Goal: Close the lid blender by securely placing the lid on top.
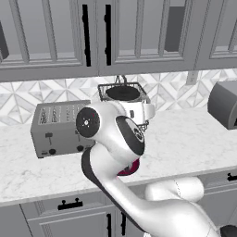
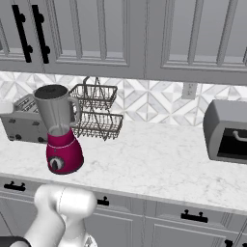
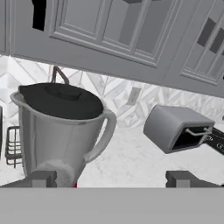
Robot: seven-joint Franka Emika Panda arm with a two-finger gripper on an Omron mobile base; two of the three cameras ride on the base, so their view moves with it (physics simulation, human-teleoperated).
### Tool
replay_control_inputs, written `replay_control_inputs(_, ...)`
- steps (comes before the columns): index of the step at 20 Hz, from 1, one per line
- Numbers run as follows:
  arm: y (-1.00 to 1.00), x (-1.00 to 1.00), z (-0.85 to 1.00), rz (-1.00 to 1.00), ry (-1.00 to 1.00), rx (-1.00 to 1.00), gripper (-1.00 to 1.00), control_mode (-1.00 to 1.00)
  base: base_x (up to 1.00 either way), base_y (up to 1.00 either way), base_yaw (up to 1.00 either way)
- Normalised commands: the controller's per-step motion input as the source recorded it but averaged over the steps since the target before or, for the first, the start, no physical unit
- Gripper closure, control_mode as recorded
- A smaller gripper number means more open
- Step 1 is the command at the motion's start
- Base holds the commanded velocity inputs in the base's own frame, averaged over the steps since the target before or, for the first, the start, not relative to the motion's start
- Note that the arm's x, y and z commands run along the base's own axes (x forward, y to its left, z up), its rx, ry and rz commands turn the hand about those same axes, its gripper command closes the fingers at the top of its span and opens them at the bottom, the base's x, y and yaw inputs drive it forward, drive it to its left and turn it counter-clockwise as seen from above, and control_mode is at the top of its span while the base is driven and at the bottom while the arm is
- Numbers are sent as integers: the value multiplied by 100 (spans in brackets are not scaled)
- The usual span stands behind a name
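Lid: I saw it seated on the blender — left of my gripper.
Gripper: spread wide, released.

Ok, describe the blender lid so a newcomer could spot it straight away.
Start at the white marble counter under the grey wall cabinets, left end, where a magenta-based blender with a translucent grey jar stands before a two-tier wire basket. The small flat round black lid sits on the jar's mouth, the only black disc there, with a slightly raised centre.
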Motion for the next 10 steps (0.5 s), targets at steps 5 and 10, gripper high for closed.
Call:
replay_control_inputs(5,0,-1,0,0,0,0,-100,-100,0,0,0)
replay_control_inputs(10,0,0,0,0,0,0,-100,-100,0,0,0)
